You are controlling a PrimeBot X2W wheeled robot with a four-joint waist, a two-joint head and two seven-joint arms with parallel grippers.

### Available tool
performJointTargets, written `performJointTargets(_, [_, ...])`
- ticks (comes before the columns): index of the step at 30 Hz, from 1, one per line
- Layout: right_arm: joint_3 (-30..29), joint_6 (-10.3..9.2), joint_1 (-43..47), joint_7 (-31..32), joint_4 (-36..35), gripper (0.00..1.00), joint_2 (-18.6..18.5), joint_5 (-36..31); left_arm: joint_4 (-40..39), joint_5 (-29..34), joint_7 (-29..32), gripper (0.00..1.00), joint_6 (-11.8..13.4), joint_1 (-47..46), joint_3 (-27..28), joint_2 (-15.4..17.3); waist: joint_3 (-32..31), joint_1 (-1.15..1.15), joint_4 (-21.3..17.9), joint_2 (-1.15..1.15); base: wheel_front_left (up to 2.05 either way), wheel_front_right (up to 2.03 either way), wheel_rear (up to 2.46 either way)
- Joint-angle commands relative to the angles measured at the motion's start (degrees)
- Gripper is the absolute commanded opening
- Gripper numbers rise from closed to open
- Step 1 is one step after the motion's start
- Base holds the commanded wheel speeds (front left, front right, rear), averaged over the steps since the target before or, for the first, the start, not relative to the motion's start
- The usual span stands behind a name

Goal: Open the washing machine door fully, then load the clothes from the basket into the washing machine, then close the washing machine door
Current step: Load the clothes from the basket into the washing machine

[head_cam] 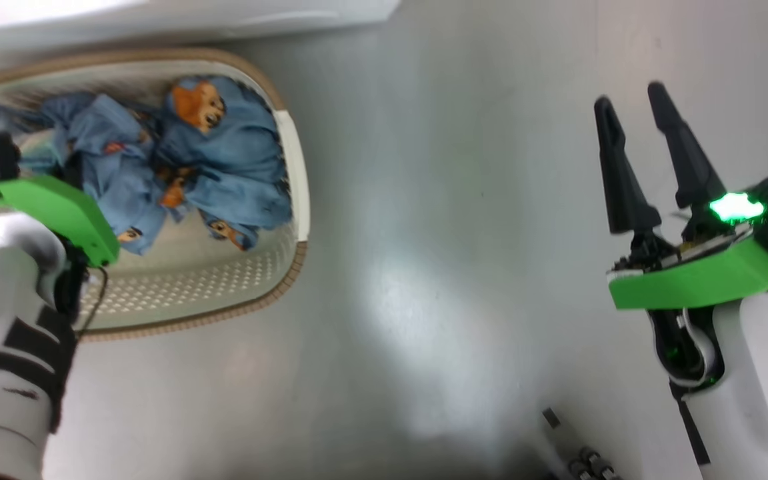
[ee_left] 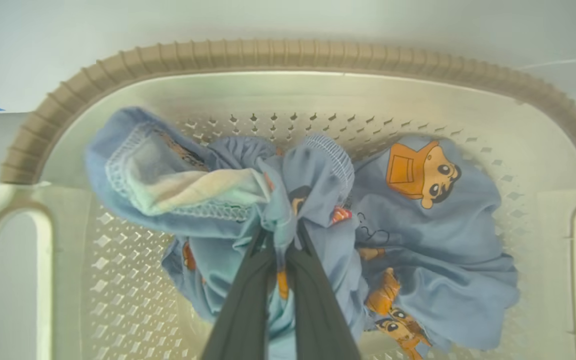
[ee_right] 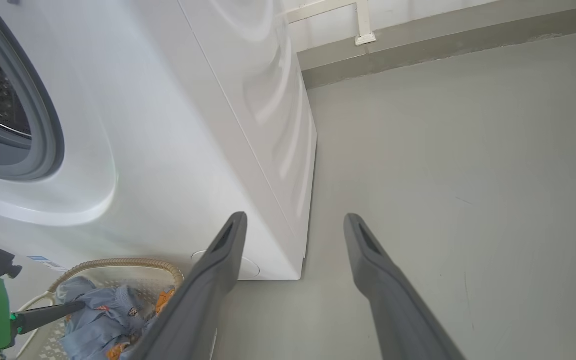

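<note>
While the left gripper (ee_left: pixel 278 237) was clamped tight on a fold of the clothes (ee_left: pixel 418 225), w/ fabric bunched between its fingers, the garments sat inside the basket (ee_left: pixel 288 55). Right gripper (head_cam: pixel 629 95) hung well apart over the floor (head_cam: pixel 424 233), jaws wide, holding nothing. Just beyond the basket stood the washing machine (ee_right: pixel 168 125), drum opening & grey seal showing.

The left gripper (ee_left: pixel 279 239) has its two dark fingers pressed together on a fold of the clothes (ee_left: pixel 433 240). Its pale forearm (head_cam: pixel 4 300) rises from the head view's lower left. The right gripper (head_cam: pixel 629 97) is well apart at the right, its fingers spread wide and empty above its green wrist mount (head_cam: pixel 697 283).
</note>
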Motion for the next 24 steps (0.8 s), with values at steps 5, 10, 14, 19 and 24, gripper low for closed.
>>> performJointTargets(5, [0.0,0.17,5.1,-0.3,0.0,1.0,-1.1,-0.1,-1.1,-1.9,-3.3,0.0,-1.0,4.7,2.2,1.2,-7.6,0.0,3.2,0.0,0.0,0.0,0.0])
performJointTargets(10, [-0.9,0.17,7.6,-0.3,0.9,1.0,-1.9,0.3,-5.3,-2.5,-3.9,0.0,-1.3,9.1,4.0,0.9,-12.7,0.0,4.3,0.0,0.0,0.0,0.0])
performJointTargets(14, [-2.0,0.17,10.0,-0.3,1.6,1.0,-2.3,0.6,-11.7,-1.1,-3.9,0.0,-1.3,14.2,6.8,1.0,-16.9,0.0,5.1,0.0,0.0,0.0,0.0])
performJointTargets(19, [-3.3,0.17,13.4,-0.3,2.3,1.0,-2.8,1.0,-20.3,1.8,-3.9,0.0,-0.9,21.3,12.3,0.8,-21.9,0.0,5.9,0.0,0.0,0.0,0.0])
performJointTargets(24, [-4.4,0.17,16.7,-0.3,2.9,1.0,-3.2,1.3,-29.5,7.0,-3.9,0.0,-0.9,29.1,17.2,0.1,-26.4,0.0,6.4,0.0,0.0,0.0,0.0])
